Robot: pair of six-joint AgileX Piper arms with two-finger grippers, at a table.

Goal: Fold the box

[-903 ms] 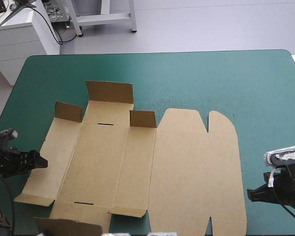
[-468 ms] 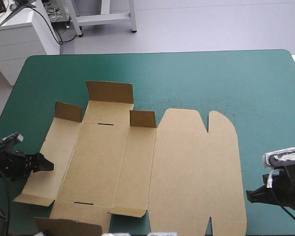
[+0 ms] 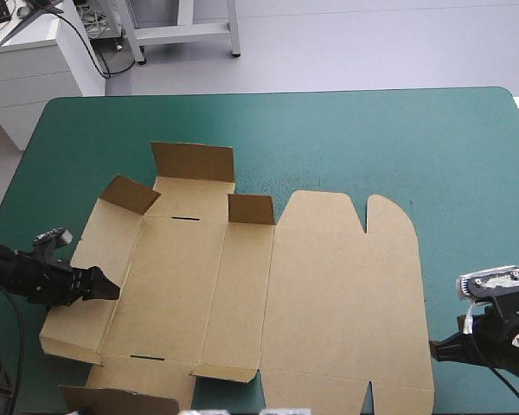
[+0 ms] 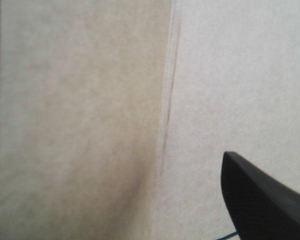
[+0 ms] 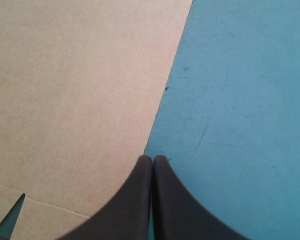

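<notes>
Moved: left gripper point(image 3: 109, 288) has slid right, off the teal-green cover point(image 3: 372, 138) and onto the left side panel point(image 3: 112, 242) of the box point(image 3: 329, 285). That panel's outer edge now looks raised off the table. The small flap point(image 3: 128, 194) at the panel's far end leans over instead of standing square.
Box: brown sheet across the middle and lower part of the high view, mostly flat. The far flaps stand up and the wide lid panel point(image 3: 346, 259) lies flat on the right.
Left arm: at the frame's left, lower half. Its wrist view shows one black finger point(image 4: 262, 200) well off to one side. Board point(image 4: 80, 100) fills the rest and hides the other finger, so the fingers are spread.
Right arm: right gripper point(image 3: 434, 348) in the lower right corner. Its fingers are pressed together into a point point(image 5: 152, 159), right at the edge of the box point(image 5: 65, 75), with bare cover point(image 5: 240, 100) beside it.
</notes>
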